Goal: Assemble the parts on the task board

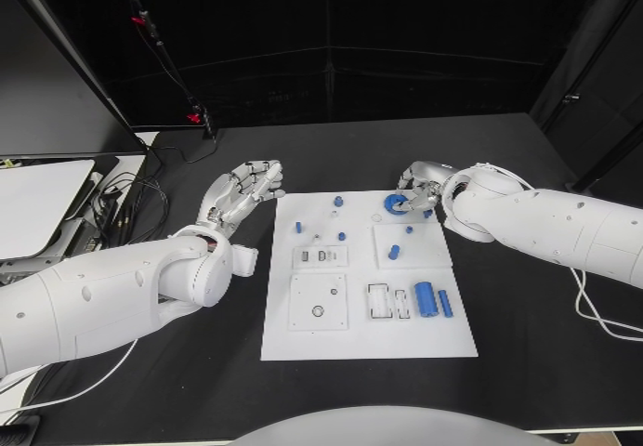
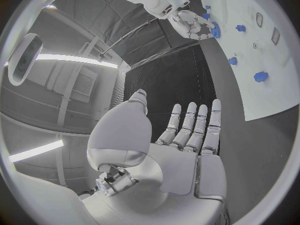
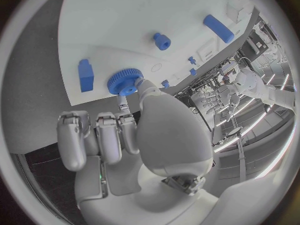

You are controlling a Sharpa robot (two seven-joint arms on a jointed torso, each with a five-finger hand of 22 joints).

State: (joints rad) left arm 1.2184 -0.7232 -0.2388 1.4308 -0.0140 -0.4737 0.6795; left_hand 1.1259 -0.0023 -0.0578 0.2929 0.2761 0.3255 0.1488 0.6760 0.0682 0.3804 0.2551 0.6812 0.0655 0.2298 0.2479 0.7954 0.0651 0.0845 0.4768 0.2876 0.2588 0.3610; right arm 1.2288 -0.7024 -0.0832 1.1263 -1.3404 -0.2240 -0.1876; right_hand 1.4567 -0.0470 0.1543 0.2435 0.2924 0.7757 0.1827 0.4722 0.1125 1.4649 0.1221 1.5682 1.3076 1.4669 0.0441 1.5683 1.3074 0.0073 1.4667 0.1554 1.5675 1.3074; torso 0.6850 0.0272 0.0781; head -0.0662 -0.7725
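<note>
The white task board lies mid-table. At its far right corner my right hand pinches a blue ribbed gear between thumb and a finger, the gear resting on the board. The right wrist view shows the gear at the thumb tip, other fingers curled, with a blue block and a blue peg nearby. My left hand hovers over the table beside the board's far left corner, fingers straight and apart, holding nothing; its palm is bare. A blue cylinder lies at the board's right.
Small blue pegs stand at the board's far end, and a blue piece sits mid-right. Recessed slots mark the near half. Cables and a white box lie at the table's left; a white cable trails at the right.
</note>
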